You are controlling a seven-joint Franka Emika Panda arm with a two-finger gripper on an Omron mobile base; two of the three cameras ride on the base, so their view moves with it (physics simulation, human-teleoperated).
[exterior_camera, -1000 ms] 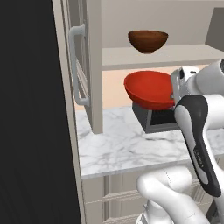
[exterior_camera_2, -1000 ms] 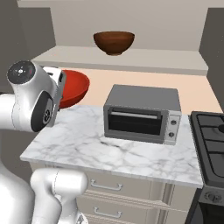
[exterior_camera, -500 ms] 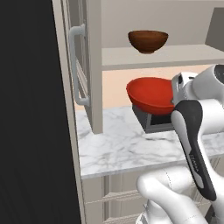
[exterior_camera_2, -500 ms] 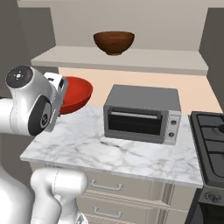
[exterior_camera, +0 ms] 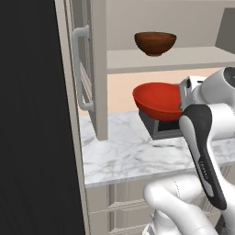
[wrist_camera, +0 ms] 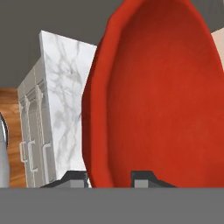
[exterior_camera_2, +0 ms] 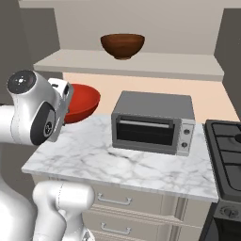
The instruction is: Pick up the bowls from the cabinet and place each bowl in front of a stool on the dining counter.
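The hand (wrist_camera: pixel 109 177) is clamped on the rim of the red bowl (exterior_camera: pixel 158 101): in the hand view one dark fingertip (wrist_camera: pixel 74 178) sits outside the wall and the other inside, with the glossy red rim running up between them. The bowl is round and wide with a faintly faceted rim. In that view it stands on edge, its hollow facing right, but the base views show it held close to level, mouth up, slightly tipped. It hangs in the air above the counter (exterior_camera: pixel 124 153), clear of the surface and just in front of the toaster oven (exterior_camera_2: pixel 153 123) on its left side.

The counter is white marble with grey veins, set on cream panelled drawers (exterior_camera_2: pixel 117 207) with pale handles. The toaster oven is a grey metal box with a dark glass door and two knobs at its right. A black stove (exterior_camera_2: pixel 230 146) stands at the right end.

Farther back and higher, the brown bowl (exterior_camera_2: pixel 122 45) sits upright, mouth up, on the shelf (exterior_camera_2: pixel 141 63) of the beige cabinet (exterior_camera: pixel 98 69). It has a wood-like finish and a small foot. The cabinet door (exterior_camera: pixel 69 92) stands open, panelled, with a long curved pale handle (exterior_camera: pixel 81 69).
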